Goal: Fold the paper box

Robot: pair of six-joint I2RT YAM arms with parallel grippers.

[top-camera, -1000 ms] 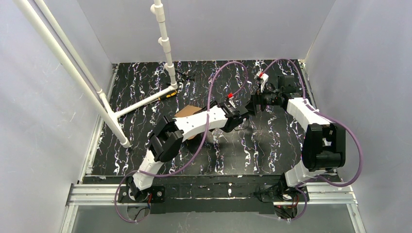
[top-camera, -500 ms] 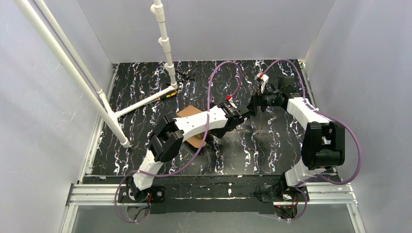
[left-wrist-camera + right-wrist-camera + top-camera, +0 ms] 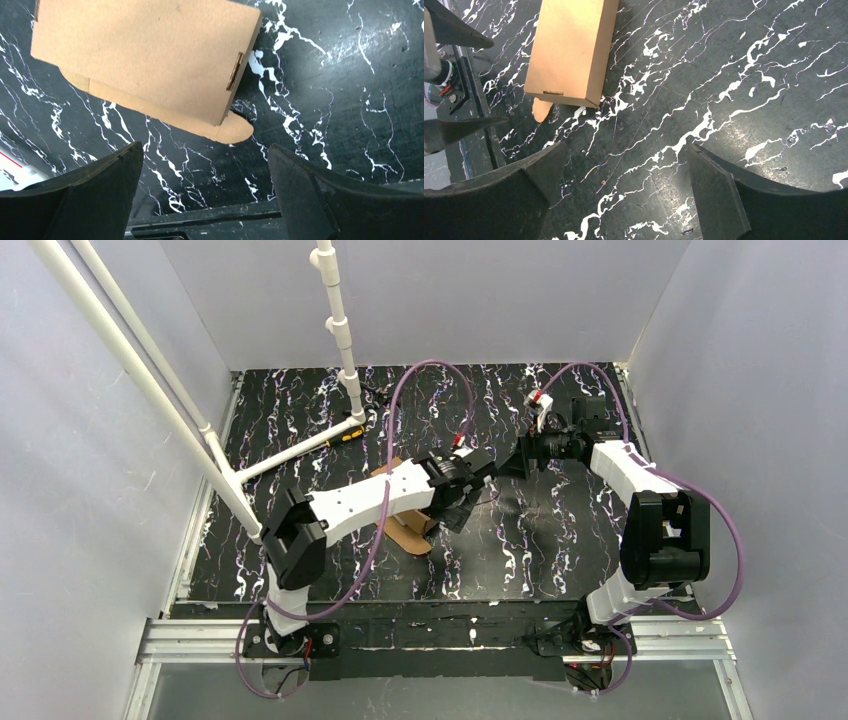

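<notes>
Pulled back toward the near left compared with a second ago: the left gripper (image 3: 202, 150), with fingers parted from half-closed to wide. Holds nothing now; hangs just above the paper box (image 3: 145, 50), not touching it. On the other side, the right gripper (image 3: 624, 147) at the same place as before, also spread wide and empty, near one end of the box. Below both, the box flat on the black marbled table (image 3: 560, 540), closed into a low rectangle, more uncovered in the top view than a second ago. Looks like the last step: letting go after the closing. Along one long side, a flap with rounded ends sticking out from under the box, below a narrow slot (image 3: 234, 72). Probably calls for pressing this flap in with one finger while steadying the box, or, if already good enough, only for moving away.
</notes>
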